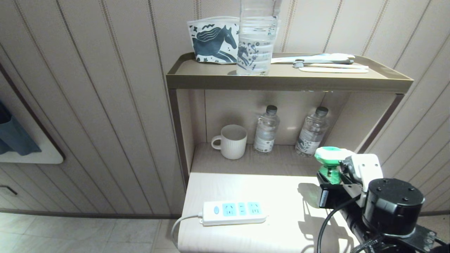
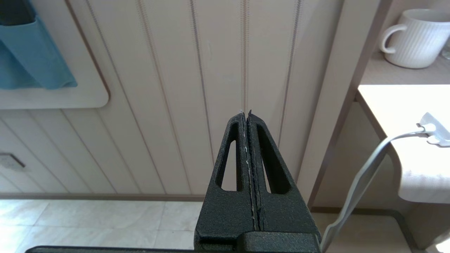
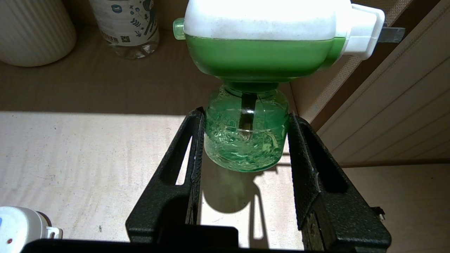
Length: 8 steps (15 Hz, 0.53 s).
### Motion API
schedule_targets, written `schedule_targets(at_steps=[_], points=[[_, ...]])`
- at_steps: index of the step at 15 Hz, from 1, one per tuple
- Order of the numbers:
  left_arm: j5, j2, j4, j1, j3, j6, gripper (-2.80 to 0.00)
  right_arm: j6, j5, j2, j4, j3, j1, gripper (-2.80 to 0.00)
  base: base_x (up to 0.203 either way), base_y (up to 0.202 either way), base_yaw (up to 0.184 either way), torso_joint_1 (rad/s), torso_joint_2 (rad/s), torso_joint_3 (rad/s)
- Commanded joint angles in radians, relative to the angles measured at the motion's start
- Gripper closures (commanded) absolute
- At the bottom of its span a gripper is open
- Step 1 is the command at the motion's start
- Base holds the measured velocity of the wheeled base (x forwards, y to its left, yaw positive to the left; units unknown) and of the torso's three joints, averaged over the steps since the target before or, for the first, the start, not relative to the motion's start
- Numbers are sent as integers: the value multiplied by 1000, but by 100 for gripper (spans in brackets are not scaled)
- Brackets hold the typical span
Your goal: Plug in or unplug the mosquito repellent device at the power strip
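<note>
The mosquito repellent device [image 1: 329,157], white on top with a green body and a translucent green bottle [image 3: 246,144], hangs in the air over the right side of the pale tabletop [image 1: 281,196]. My right gripper [image 1: 331,177] [image 3: 246,116] is shut on that bottle, one finger on each side. Metal plug prongs [image 3: 392,34] stick out of the device's side toward the wall. The white power strip [image 1: 233,212] lies at the table's front left with nothing plugged into its sockets, well left of the device; its end [image 3: 14,225] shows in the right wrist view. My left gripper [image 2: 246,114] is shut and parked, facing the panelled wall.
A ribbed white mug [image 1: 230,140] and two small water bottles [image 1: 266,129] [image 1: 312,131] stand in the recess behind the tabletop. The upper shelf [image 1: 197,79] carries a large clear bottle [image 1: 256,35], a horse-print pouch [image 1: 212,40] and toothbrushes [image 1: 323,61]. The strip's cord [image 2: 362,175] droops off the table's left edge.
</note>
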Motion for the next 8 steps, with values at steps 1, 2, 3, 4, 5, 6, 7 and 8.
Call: schedule_targets(at_steps=[1, 2, 3, 4, 5, 6, 7, 8], points=[[-1, 0, -1, 0, 0, 0, 0, -29, -61, 140, -152, 36, 25, 0, 0, 0, 0, 0, 0, 0], [-1, 0, -1, 0, 0, 0, 0, -38, -100, 158, -174, 36, 36, 0, 0, 0, 0, 0, 0, 0], [-1, 0, -1, 0, 0, 0, 0, -39, -104, 159, -177, 33, 59, 0, 0, 0, 0, 0, 0, 0], [-1, 0, -1, 0, 0, 0, 0, -39, -107, 164, -178, 25, 71, 0, 0, 0, 0, 0, 0, 0], [-1, 0, -1, 0, 0, 0, 0, -38, -109, 174, -178, 12, 83, 0, 0, 0, 0, 0, 0, 0], [-1, 0, 0, 0, 0, 0, 0, -36, -111, 191, -178, 1, 105, 0, 0, 0, 0, 0, 0, 0], [-1, 0, -1, 0, 0, 0, 0, -36, -112, 202, -178, -4, 122, 0, 0, 0, 0, 0, 0, 0], [-1, 0, -1, 0, 0, 0, 0, -38, -114, 212, -178, -11, 153, 0, 0, 0, 0, 0, 0, 0]])
